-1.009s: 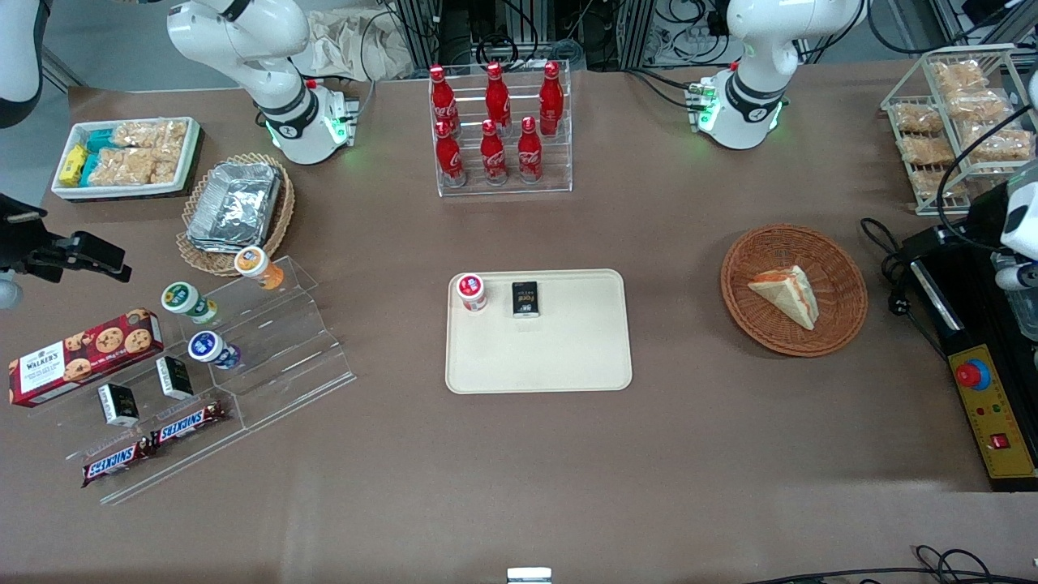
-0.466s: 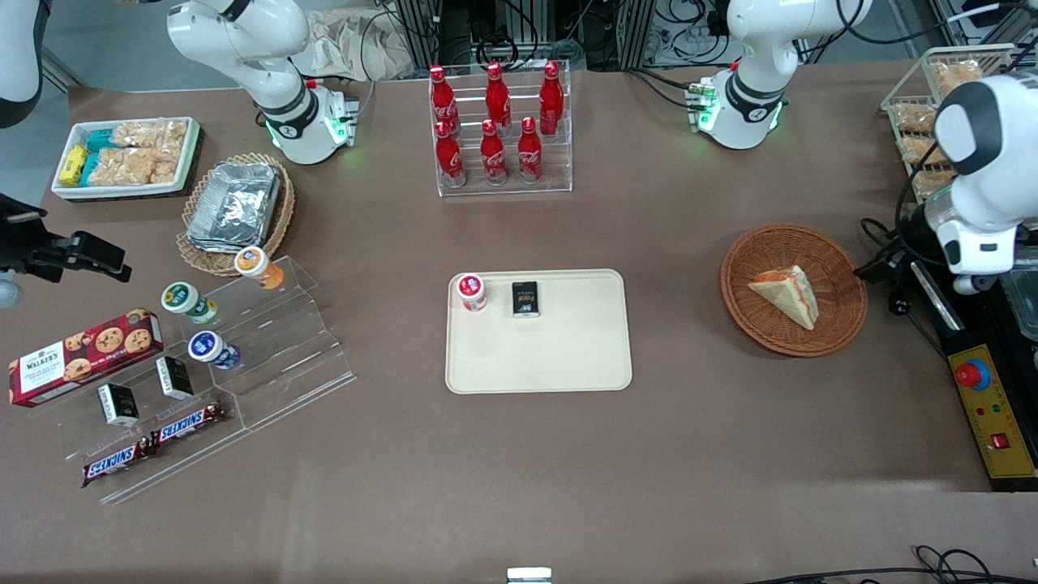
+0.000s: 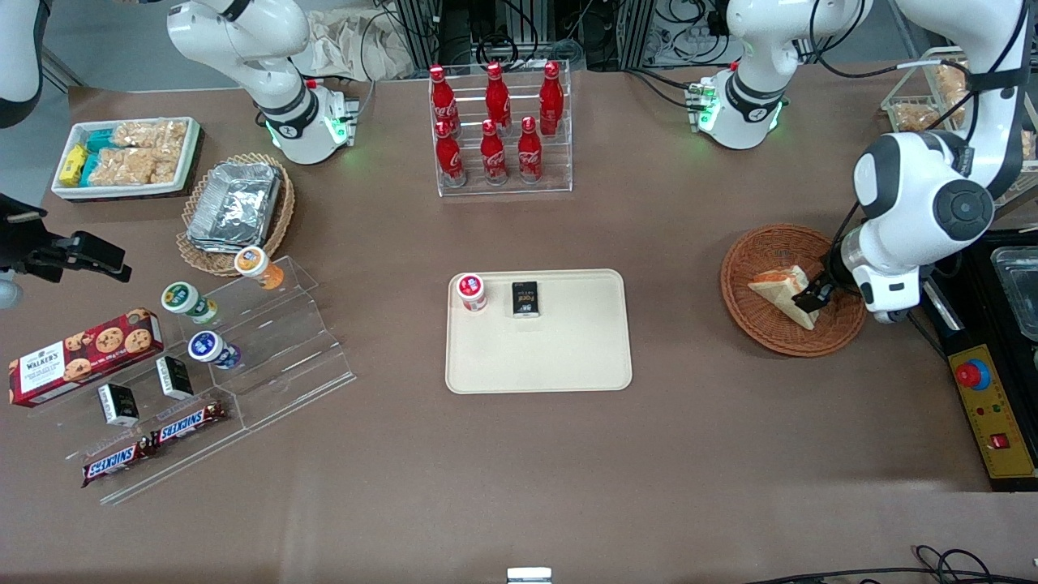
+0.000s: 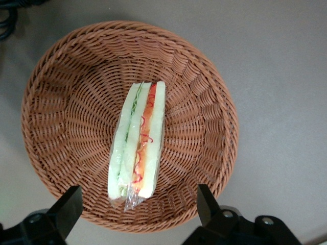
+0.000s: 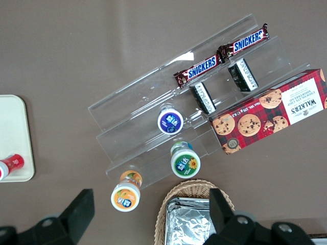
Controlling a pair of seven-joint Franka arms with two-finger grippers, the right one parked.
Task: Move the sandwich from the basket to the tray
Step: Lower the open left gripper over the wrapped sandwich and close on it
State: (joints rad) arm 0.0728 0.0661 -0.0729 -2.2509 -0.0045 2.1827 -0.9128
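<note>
While nothing has yet been lifted, the approach looks well under way: the gripper (image 4: pixel 138 214) hangs over the basket (image 4: pixel 56 102) with its fingers (image 4: pixel 69 206) spread wide and nothing between them, one to each side of the sandwich's near end and above it, not touching it as far as can be judged.

From the front camera, going near to far, the tray (image 3: pixel 559 365) comes first, at the middle of the table. Most of it is bare; a small red-lidded pot (image 3: pixel 471 290) and a dark little packet (image 3: pixel 525 298) stand along its farther edge, toward 11 and 12 o'clock on the tray.

At about 3 o'clock from the tray, toward the working arm's end, sits the basket (image 3: pixel 762 332). The sandwich (image 3: pixel 774 288) lies inside it, near the centre, with the gripper (image 3: pixel 811 298) over its end at 3 o'clock.

In the wrist view the sandwich (image 4: pixel 137 140) rests on edge, filling upward, running roughly 12 to 6 o'clock.

By my reading, all the real work remains: descend, close on the wedge, lift, carry to the tray's bare part, let go.
</note>
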